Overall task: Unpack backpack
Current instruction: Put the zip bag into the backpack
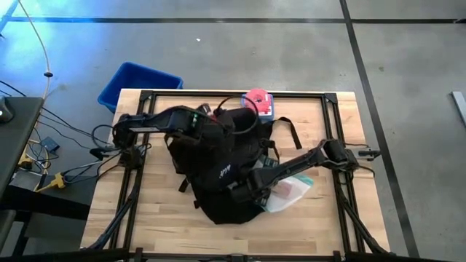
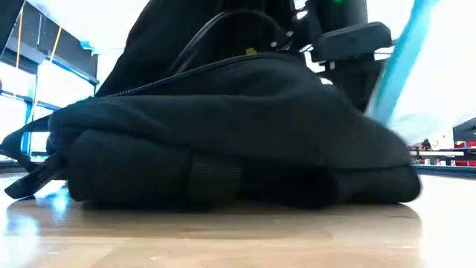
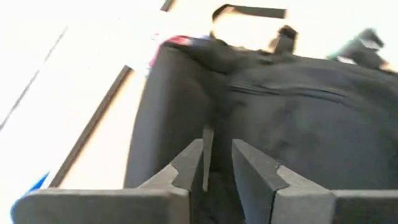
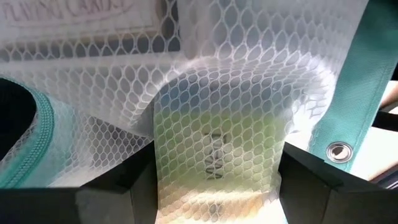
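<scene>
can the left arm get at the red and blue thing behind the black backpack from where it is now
Probably yes. The left gripper sits at the top of the large soft black fabric backpack, and the red and blue item lies close beside it on the table's far edge, uncovered from above. Only the left arm's own cable loop arcs between them.

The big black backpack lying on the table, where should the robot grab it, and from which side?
Probably the loose strap of the large soft black fabric backpack, coming from above. The bag lies flat on the wooden table, its soft body too wide for two fingers, while the strap sticks out as a thin band at the far end.
</scene>
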